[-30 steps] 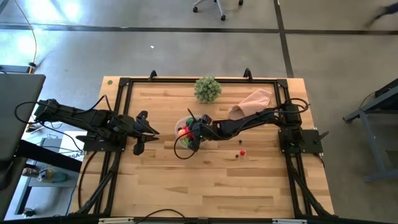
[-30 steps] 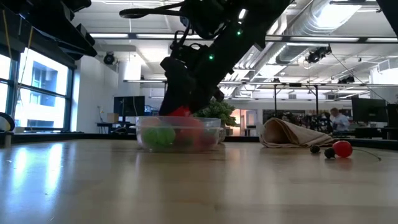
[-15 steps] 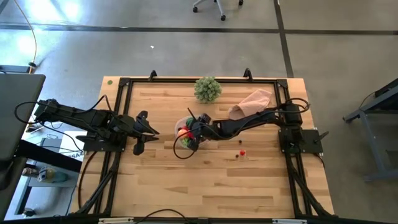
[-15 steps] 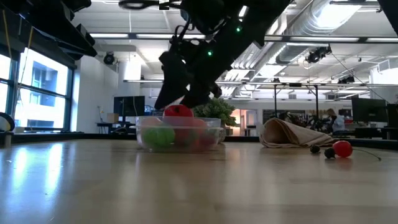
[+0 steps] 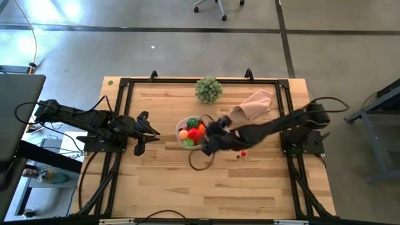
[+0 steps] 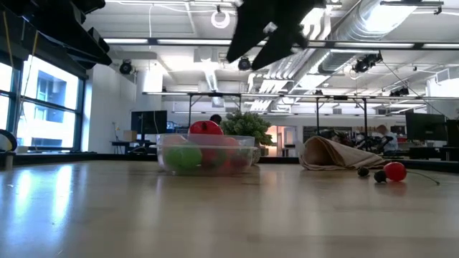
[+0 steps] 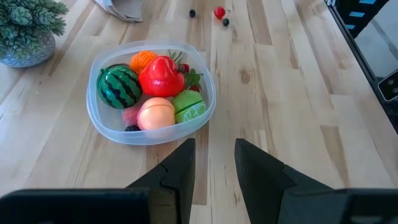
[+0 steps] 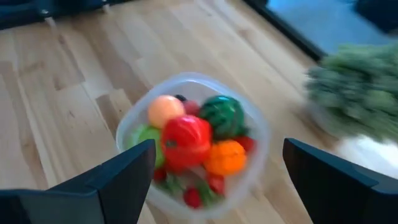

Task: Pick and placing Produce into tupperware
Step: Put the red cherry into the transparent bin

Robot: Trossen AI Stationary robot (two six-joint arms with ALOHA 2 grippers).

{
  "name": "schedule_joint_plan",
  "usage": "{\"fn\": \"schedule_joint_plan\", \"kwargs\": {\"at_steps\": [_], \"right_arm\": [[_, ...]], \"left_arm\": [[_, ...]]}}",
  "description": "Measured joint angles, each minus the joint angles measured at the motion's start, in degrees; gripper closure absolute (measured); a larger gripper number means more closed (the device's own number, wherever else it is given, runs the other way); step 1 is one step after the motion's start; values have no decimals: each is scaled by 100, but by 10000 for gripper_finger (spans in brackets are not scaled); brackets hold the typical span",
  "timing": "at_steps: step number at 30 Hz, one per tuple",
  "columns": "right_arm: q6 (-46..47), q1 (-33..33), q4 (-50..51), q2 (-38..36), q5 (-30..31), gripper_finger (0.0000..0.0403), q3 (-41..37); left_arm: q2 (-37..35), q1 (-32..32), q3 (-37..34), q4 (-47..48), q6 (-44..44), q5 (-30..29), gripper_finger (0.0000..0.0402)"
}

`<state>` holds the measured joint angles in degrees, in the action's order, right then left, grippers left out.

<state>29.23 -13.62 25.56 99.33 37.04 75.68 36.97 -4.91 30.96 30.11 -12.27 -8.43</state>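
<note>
right pincer spread wide above tupperware holding produce; left pincer narrowly parted, empty, beside it.

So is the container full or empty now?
Full: the container holds piled produce, a red piece on top.
</note>
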Motion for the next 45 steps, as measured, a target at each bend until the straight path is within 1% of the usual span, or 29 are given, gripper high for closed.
{"fn": "schedule_joint_plan", "kwargs": {"at_steps": [4,8,10,12,16,18,23,27,29,32,35,36,45], "right_arm": [[857,-651,944,-308,873,59,-26],[2131,-1338,1337,-422,1565,63,-509],[2995,-1665,1319,-425,1830,70,-933],[3876,-1972,1084,-408,2066,79,-1464],[4916,-2494,337,-363,2665,91,-2439],[5509,-2647,242,-363,2734,93,-2730],[6489,-2904,247,-255,2770,94,-3281],[7116,-3007,364,-109,2710,94,-3456],[7293,-3052,558,-103,2540,94,-3454],[7570,-3152,1075,-103,2054,96,-3317],[7739,-3246,1444,-103,1465,103,-3168],[7760,-3280,1510,-103,1385,106,-3144],[7746,-3303,1472,-103,1040,130,-3218]], "left_arm": [[0,0,0,-2,0,0,300],[2,2,0,2,-2,0,300],[2,0,0,-2,0,-2,300],[1,0,0,1,-1,0,300],[0,0,0,-2,-1,-2,300],[2,2,0,0,0,0,300],[0,0,0,-1,0,-1,300],[0,0,0,0,-2,-2,300],[2,1,0,0,0,-2,300],[2,0,0,0,0,-1,300],[2,0,0,0,0,0,300],[2,0,0,0,0,0,300],[2,0,0,0,0,-1,300]]}}
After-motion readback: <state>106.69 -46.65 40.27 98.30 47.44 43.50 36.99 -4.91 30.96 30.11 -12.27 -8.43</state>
